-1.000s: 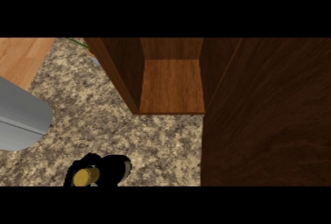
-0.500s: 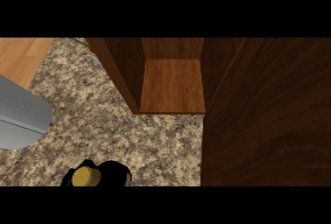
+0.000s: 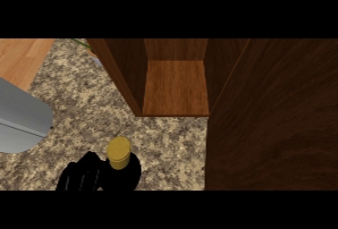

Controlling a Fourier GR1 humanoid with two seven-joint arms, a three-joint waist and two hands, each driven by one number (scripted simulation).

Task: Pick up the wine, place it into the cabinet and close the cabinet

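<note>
The wine bottle [image 3: 119, 152] shows from above at the lower left, its gold cap over a dark body. It is upright over the speckled counter [image 3: 73, 103]. My left hand [image 3: 80, 175] is curled against the bottle's left side and holds it. The wooden cabinet [image 3: 175, 87] stands open just beyond the bottle and to its right, with a bare shelf inside. The cabinet's dark door [image 3: 274, 120] is swung out and fills the right side. My right hand shows nowhere.
A large rounded grey shape [image 3: 20, 118] juts in from the left edge. A strip of light wood [image 3: 20, 56] lies at the top left. Something green [image 3: 82, 43] peeks out by the cabinet's far left corner.
The bottle and the hand on it have moved up the view and to the right, closer to the cabinet's opening. More of the cap and the hand shows now.
</note>
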